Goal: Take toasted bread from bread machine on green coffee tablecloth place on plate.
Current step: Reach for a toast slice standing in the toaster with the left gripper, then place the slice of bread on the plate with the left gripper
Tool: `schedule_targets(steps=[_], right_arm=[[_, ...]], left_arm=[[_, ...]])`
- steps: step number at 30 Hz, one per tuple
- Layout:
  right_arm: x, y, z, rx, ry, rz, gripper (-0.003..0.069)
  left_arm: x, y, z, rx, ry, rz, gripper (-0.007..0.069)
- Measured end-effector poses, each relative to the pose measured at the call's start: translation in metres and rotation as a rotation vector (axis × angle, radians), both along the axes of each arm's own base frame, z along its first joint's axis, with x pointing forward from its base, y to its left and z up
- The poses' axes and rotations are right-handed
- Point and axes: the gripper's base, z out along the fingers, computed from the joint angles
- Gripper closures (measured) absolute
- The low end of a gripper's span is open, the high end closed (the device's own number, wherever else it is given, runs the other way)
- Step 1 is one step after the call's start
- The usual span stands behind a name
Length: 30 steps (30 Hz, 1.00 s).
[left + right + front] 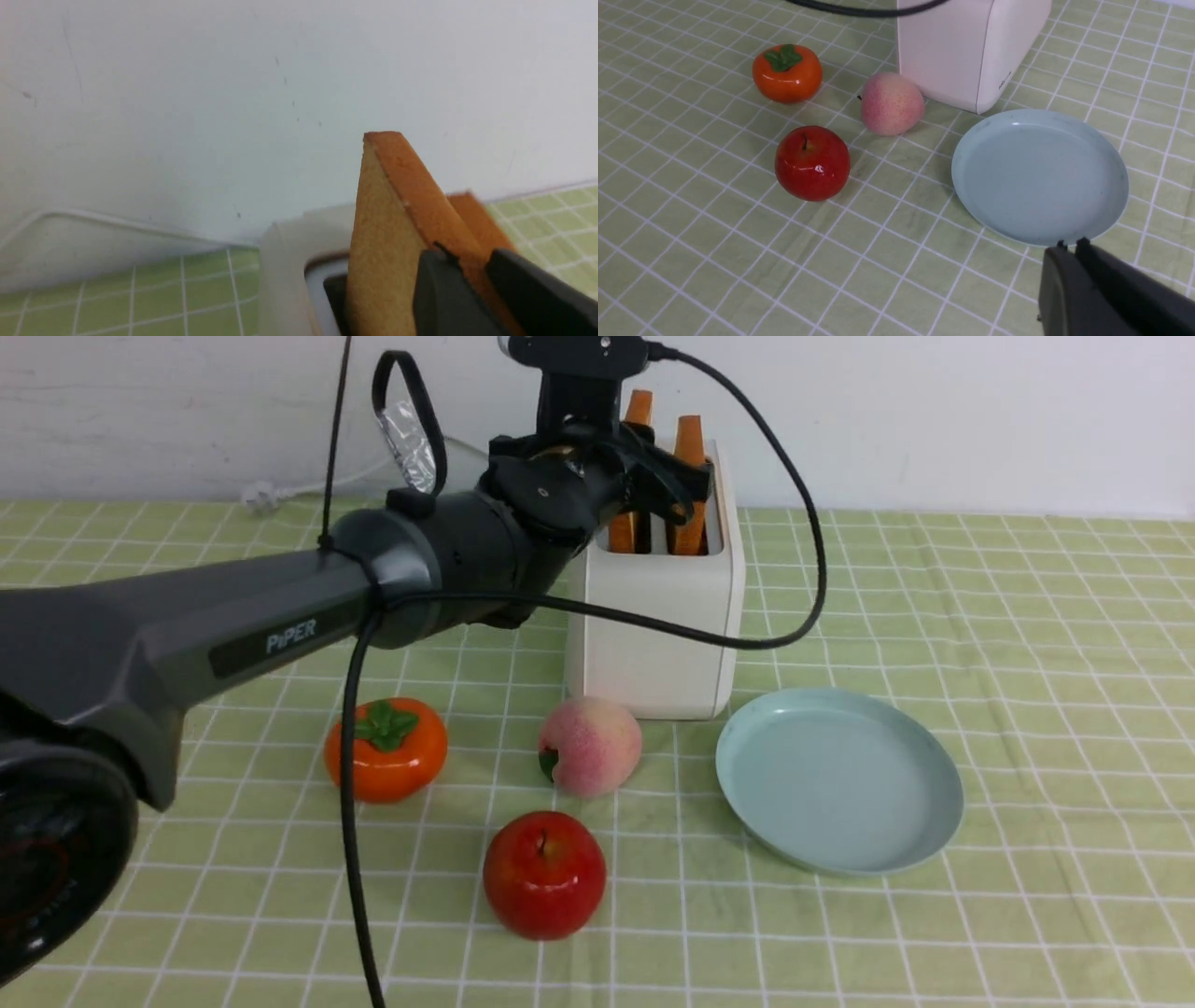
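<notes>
The white bread machine [653, 635] stands on the green coffee tablecloth [1027, 644] with two slices of toasted bread upright in its slots. My left gripper [653, 490] reaches in from the left over its top. In the left wrist view my left gripper [472, 261] is shut on the crust edge of the left slice [387, 224], with one black finger on each side. The other slice [472, 214] stands just behind. The left slice [638, 411] sits slightly higher than the right one [689, 439]. The empty plate [840, 779] lies right of the bread machine's front. My right gripper [1069, 245] is shut and empty, above the cloth by the plate [1038, 177].
An orange persimmon [385, 749], a pink peach [590, 745] and a red apple [544, 875] lie on the cloth in front of the bread machine, left of the plate. A white wall runs behind. The left arm's black cable hangs across the bread machine's front.
</notes>
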Motion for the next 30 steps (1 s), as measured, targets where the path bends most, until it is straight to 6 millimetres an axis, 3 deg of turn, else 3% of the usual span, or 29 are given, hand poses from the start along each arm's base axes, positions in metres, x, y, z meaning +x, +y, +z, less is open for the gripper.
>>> schedule_targets(steps=[2,3,5,8,11,14,17,20,24,28,30], right_arm=[[0.0,0.0,0.0,0.0,-0.001,0.0,0.0643],[0.0,0.0,0.0,0.0,-0.001,0.0,0.0645],[0.0,0.0,0.002,0.004,-0.006,0.001,0.0659],[-0.002,0.001,0.008,0.012,-0.025,0.003,0.0662],[-0.003,0.001,0.014,0.016,-0.037,0.011,0.0662],[-0.009,0.003,0.016,0.009,-0.021,0.035,0.0662],[-0.021,0.003,0.014,-0.013,-0.006,0.063,0.0662],[-0.037,0.002,0.015,-0.017,-0.02,0.052,0.0662],[-0.057,-0.002,0.016,-0.006,-0.057,0.005,0.0661],[-0.068,-0.005,0.015,-0.005,-0.066,-0.033,0.0659],[-0.069,-0.006,0.013,-0.008,-0.043,-0.036,0.0659]], left_arm=[[-0.011,0.007,0.03,-0.028,-0.047,0.003,0.0527],[-0.012,0.008,0.034,-0.033,-0.053,0.004,0.0527],[-0.033,0.018,0.076,-0.105,-0.099,-0.018,0.0527],[-0.06,0.022,0.116,-0.201,-0.104,-0.146,0.0527],[-0.082,0.009,0.127,-0.251,-0.053,-0.396,0.0527],[-0.094,-0.008,0.112,-0.269,0.063,-0.614,0.0527],[-0.094,-0.027,0.07,-0.277,0.307,-0.752,0.0527],[-0.084,-0.042,0.027,-0.263,0.486,-0.748,0.0527],[-0.08,-0.067,-0.02,-0.192,0.588,-0.743,0.0527],[-0.082,-0.092,-0.047,-0.17,0.585,-0.701,0.0527],[-0.079,-0.094,-0.051,-0.186,0.582,-0.674,0.0527]])
